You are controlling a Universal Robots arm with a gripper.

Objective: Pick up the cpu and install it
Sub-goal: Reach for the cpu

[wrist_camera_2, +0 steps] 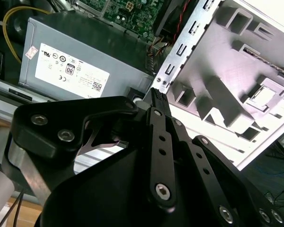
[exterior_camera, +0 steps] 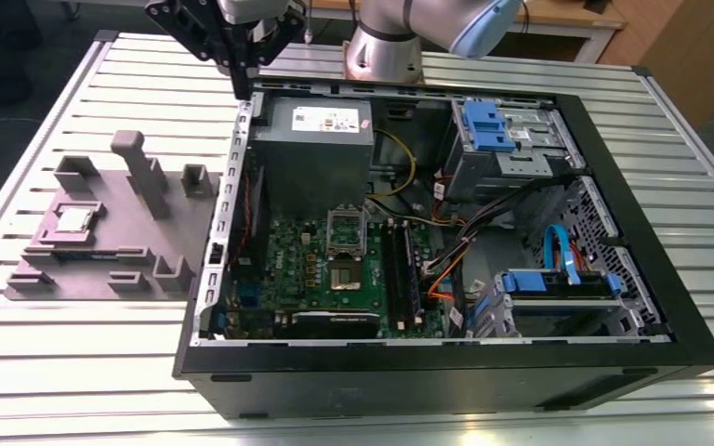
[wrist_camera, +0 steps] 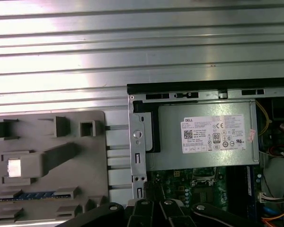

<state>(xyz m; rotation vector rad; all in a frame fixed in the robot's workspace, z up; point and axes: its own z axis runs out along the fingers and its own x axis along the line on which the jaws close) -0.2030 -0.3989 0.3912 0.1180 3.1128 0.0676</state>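
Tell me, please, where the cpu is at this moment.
The cpu lies on the grey fixture, at the exterior view's left of the open computer case.

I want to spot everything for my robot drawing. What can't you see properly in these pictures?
- The cpu on the grey holder: too small in the exterior view for any markings; glare whitens it in the first wrist view.
- The socket on the motherboard: too small in the exterior view to tell whether it is empty.
- The claw: its top is cut off by the exterior view's upper edge.
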